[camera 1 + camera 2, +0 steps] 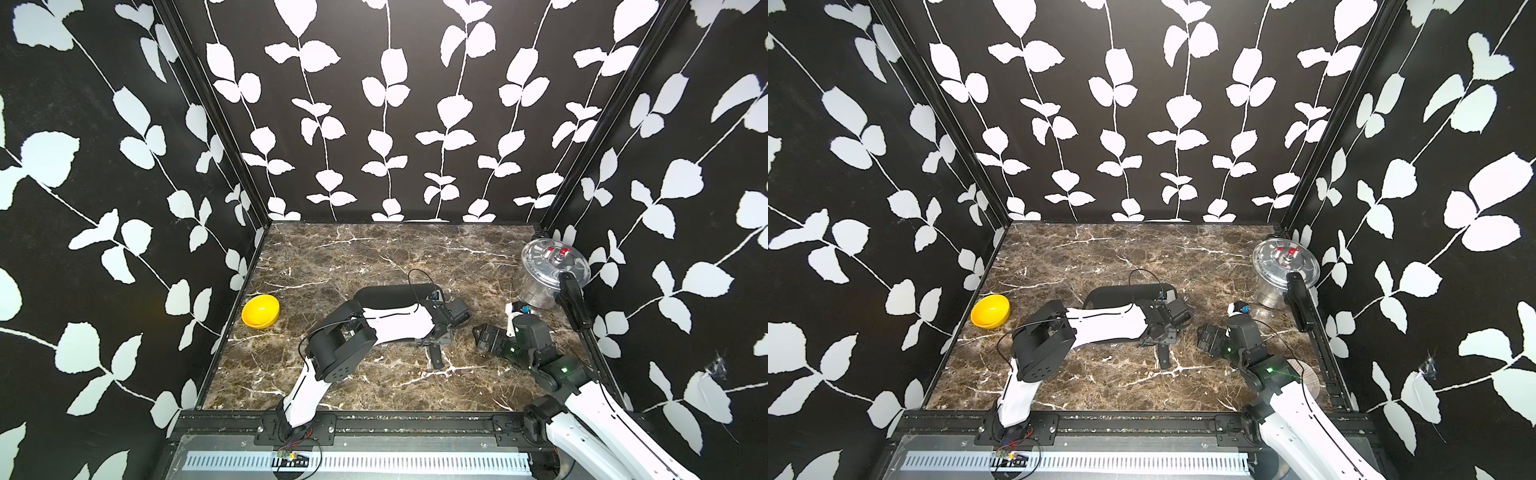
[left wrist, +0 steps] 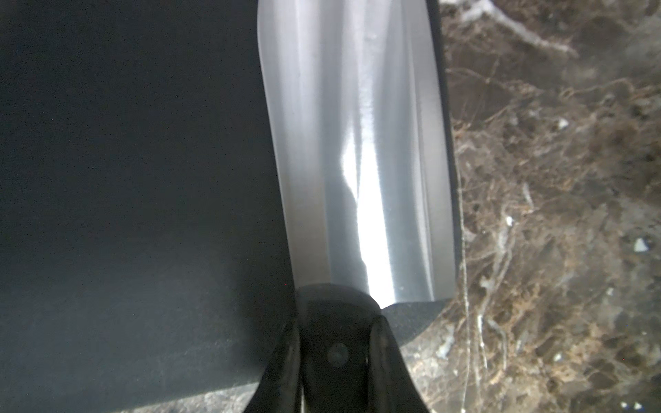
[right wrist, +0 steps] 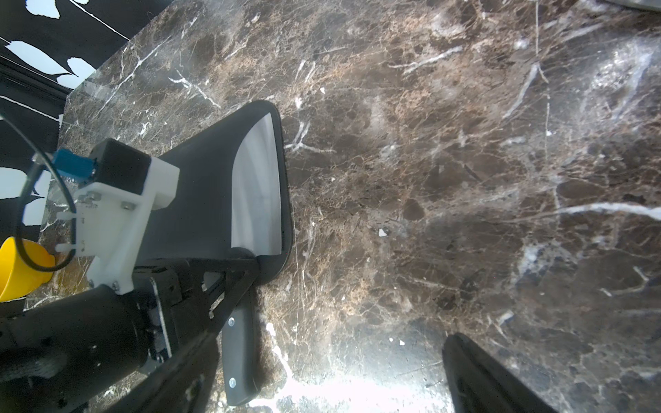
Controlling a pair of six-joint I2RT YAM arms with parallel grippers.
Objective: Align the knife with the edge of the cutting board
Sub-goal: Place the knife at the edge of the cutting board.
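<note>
The knife [image 3: 255, 186] lies with its silver blade [image 2: 357, 161] flat on the black cutting board [image 3: 200, 186], running close along the board's right-hand short edge. Its black riveted handle [image 1: 436, 357] sticks out past the board's front edge over the marble. My left gripper [image 2: 336, 339] is shut on the handle just behind the blade, with its fingers [image 2: 282, 357] on both sides. In both top views the left arm covers most of the board [image 1: 390, 293] [image 1: 1121, 293]. My right gripper [image 1: 482, 338] [image 3: 322, 386] hangs open to the right of the handle, holding nothing.
A yellow bowl [image 1: 260, 311] sits at the table's left edge. A steel pressure cooker [image 1: 548, 270] stands at the back right, its long black handle [image 1: 575, 305] reaching forward along the right wall. A flat round disc [image 1: 1308, 374] lies under the right arm.
</note>
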